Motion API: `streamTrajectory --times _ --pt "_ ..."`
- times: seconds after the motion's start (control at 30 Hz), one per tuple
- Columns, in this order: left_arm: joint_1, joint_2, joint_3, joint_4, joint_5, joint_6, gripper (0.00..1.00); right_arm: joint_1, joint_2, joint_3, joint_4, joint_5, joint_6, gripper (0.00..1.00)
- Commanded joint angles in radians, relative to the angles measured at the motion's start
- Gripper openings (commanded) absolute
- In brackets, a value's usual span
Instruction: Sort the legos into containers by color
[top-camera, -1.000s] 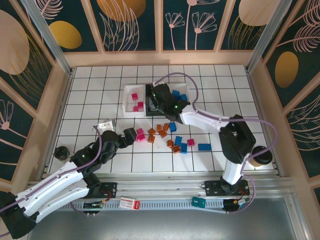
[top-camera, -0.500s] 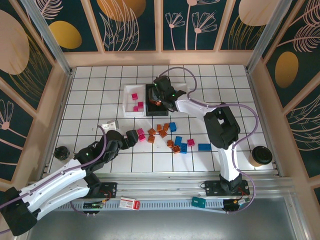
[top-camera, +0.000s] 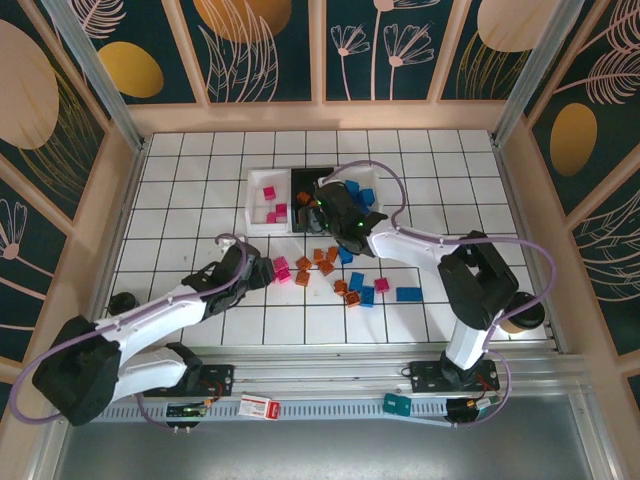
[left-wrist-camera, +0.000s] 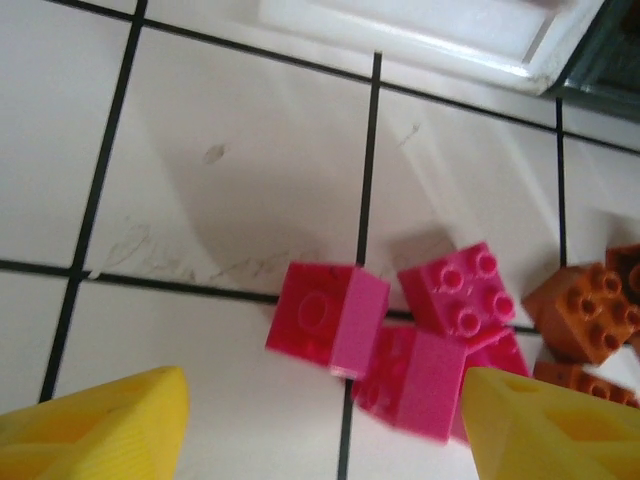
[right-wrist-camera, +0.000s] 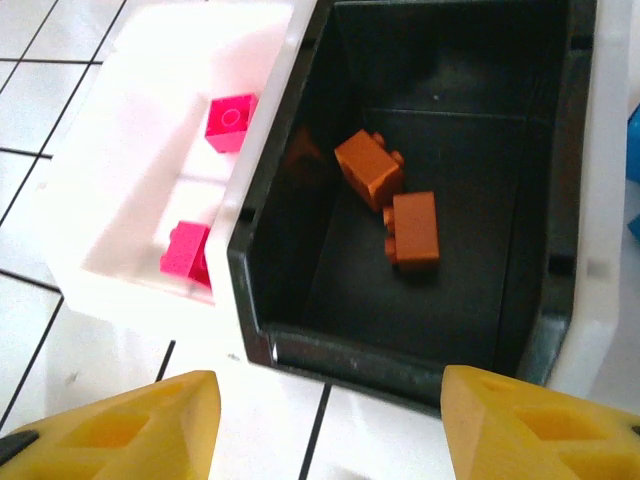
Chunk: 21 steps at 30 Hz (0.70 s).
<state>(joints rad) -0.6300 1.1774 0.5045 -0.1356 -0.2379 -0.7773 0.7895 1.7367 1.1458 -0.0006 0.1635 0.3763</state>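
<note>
Left gripper (left-wrist-camera: 325, 430) open, magenta bricks (left-wrist-camera: 328, 320) clustered on the tile just ahead. They look light, rigid and slick, so we'd pinch one across its flat sides. Right gripper (right-wrist-camera: 325, 420) open, empty, at black tray (right-wrist-camera: 350, 350) holding two orange bricks (right-wrist-camera: 370, 168).

Lab rig enclosure: tiled table (top-camera: 190, 165), leaf-print wall panels (top-camera: 262, 55).

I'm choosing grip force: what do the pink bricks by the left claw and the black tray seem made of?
The pink bricks: likely hard moulded plastic, smooth and slightly glossy; crisp studs, sharp edges. The black tray: probably rigid plastic, semi-gloss; its rim catches light.
</note>
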Motion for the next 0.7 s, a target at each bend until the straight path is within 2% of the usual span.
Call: streamTrajectory --times 0.0,0.23,0.33,0.47,0.67 --pt "0.052 0.063 0.046 0.107 0.081 0.051 0.71 0.008 -0.081 -0.06 0.048 0.016 0.022 0.61" --pt "0.087 0.219 0.061 0.166 0.12 0.067 0.66 0.01 -0.177 -0.166 0.055 0.031 0.034 0.61" --pt "0.096 0.269 0.058 0.189 0.121 0.061 0.6 0.01 -0.209 -0.197 0.056 0.037 0.041 0.61" --pt "0.099 0.297 0.057 0.2 0.115 0.055 0.47 0.01 -0.246 -0.229 0.057 0.052 0.043 0.61" --pt "0.1 0.239 0.028 0.196 0.107 0.047 0.3 0.01 -0.274 -0.257 0.056 0.062 0.052 0.61"
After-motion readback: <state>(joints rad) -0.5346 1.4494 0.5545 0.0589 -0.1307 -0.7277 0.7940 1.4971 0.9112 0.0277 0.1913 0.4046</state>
